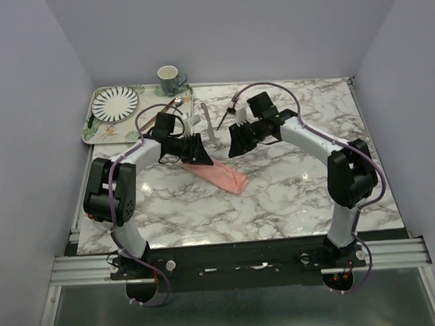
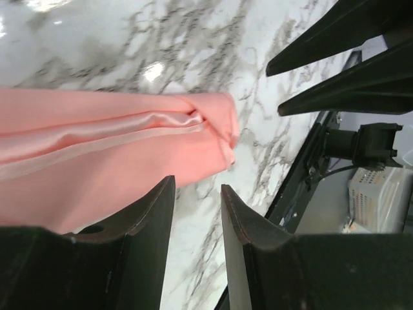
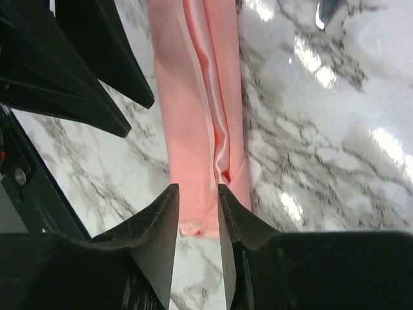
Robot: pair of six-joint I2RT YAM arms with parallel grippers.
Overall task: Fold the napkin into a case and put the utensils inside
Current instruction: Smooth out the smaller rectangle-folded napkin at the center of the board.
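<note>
Napkin (image 1: 218, 176) lies mid-table (image 1: 313, 195), folded into a narrow strip that runs diagonally. Nothing on it or in it. Both grippers sit just behind it, facing each other, tips close together.

Left gripper (image 2: 197, 184): fingers parted by a narrow slot, nothing between them. One finger overlaps the strip's edge in the wrist view; can't tell if it touches.

Right gripper (image 3: 198, 187): same narrow slot. Strip end shows through the gap and isn't pinched.

Further back, a silver utensil (image 1: 208, 124) lies on the marble behind the left gripper; looks like a knife. Tray (image 1: 90, 136) sits far left with plate (image 1: 115, 102). Cup (image 1: 170, 80) is at the tray's back edge.
</note>
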